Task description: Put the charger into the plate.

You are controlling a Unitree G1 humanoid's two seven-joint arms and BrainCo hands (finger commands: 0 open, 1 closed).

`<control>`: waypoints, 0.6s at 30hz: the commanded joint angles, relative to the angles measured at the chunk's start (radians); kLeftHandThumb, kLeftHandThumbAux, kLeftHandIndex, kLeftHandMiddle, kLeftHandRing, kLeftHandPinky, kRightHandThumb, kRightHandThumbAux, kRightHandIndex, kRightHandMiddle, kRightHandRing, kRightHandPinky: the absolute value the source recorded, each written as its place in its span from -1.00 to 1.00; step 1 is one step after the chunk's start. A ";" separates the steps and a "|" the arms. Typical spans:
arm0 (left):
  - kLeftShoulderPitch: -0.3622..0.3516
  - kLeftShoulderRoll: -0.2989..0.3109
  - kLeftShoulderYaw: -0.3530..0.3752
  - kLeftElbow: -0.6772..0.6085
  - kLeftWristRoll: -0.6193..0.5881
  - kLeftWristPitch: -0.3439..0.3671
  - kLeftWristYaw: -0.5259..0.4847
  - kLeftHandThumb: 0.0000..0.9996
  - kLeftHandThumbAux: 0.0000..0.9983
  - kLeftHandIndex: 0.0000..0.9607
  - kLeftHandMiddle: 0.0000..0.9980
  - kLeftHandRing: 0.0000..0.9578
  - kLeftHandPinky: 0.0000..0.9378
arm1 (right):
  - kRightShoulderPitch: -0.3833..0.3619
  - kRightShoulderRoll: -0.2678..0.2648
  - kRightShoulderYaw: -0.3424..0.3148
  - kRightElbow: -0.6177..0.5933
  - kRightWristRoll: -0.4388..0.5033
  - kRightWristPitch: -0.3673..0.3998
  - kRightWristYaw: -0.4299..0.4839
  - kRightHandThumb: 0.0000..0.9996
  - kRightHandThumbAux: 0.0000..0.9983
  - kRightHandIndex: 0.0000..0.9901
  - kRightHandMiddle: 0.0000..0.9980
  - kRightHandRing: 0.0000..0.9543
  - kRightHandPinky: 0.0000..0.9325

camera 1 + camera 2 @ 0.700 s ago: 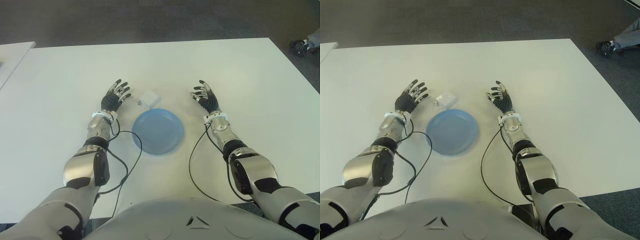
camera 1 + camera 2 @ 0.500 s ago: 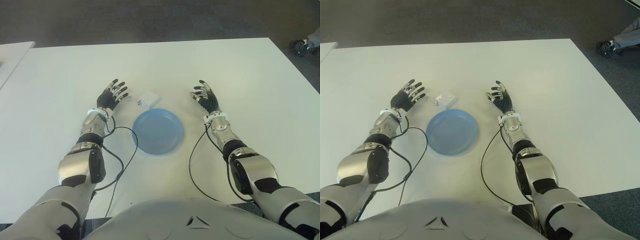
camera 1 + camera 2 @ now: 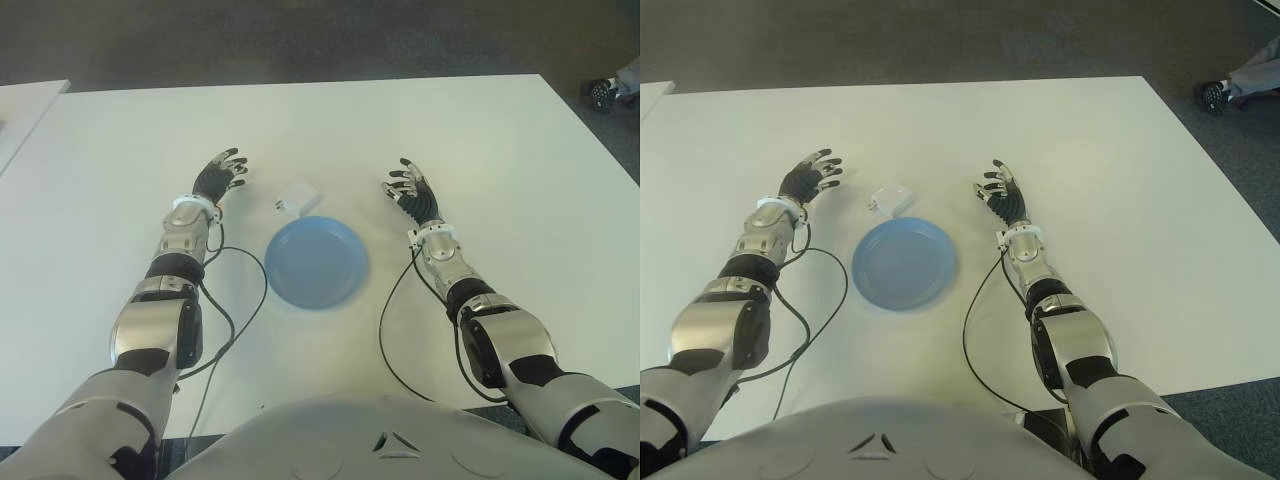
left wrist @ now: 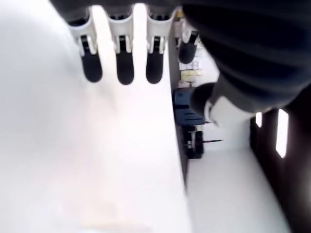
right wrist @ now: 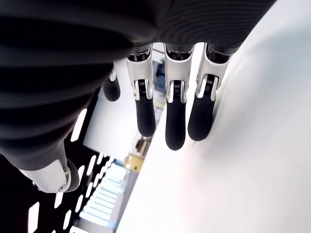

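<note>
A small white charger lies on the white table, just beyond the far-left rim of the blue plate. The plate holds nothing. My left hand is to the left of the charger with a gap between them; its fingers are spread and hold nothing. My right hand is to the right of the plate, and its fingers are also extended and hold nothing.
Black cables trail from both forearms across the table near the plate. A second white table's corner shows at the far left. A person's shoe is on the dark floor at the far right.
My left hand has moved left and a little farther away, widening its gap from the charger. The right hand, charger and plate have not moved.
</note>
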State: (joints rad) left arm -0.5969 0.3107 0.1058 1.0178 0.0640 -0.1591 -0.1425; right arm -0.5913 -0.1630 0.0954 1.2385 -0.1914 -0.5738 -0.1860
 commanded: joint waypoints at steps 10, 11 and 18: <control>0.051 0.046 -0.460 -0.159 0.644 0.301 0.437 -1.00 -0.04 -0.61 -0.52 -0.52 -0.53 | 0.111 0.045 0.049 0.083 -0.053 0.106 0.039 0.06 0.18 -0.92 -0.49 -0.35 -0.28; 0.055 0.039 -0.469 -0.178 0.655 0.325 0.438 -1.00 -0.05 -0.61 -0.53 -0.52 -0.54 | 0.111 0.045 0.050 0.083 -0.054 0.106 0.038 0.06 0.18 -0.92 -0.49 -0.34 -0.28; 0.046 -0.003 -0.533 -0.152 0.692 0.313 0.495 -0.90 -0.22 -0.93 -0.91 -0.90 -0.92 | 0.108 0.045 0.055 0.085 -0.057 0.110 0.036 0.06 0.17 -0.92 -0.48 -0.35 -0.29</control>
State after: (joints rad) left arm -0.5574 0.3301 -0.3885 0.8292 0.7277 0.1783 0.3132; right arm -0.5809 -0.1622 0.1143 1.2473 -0.2039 -0.5707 -0.1949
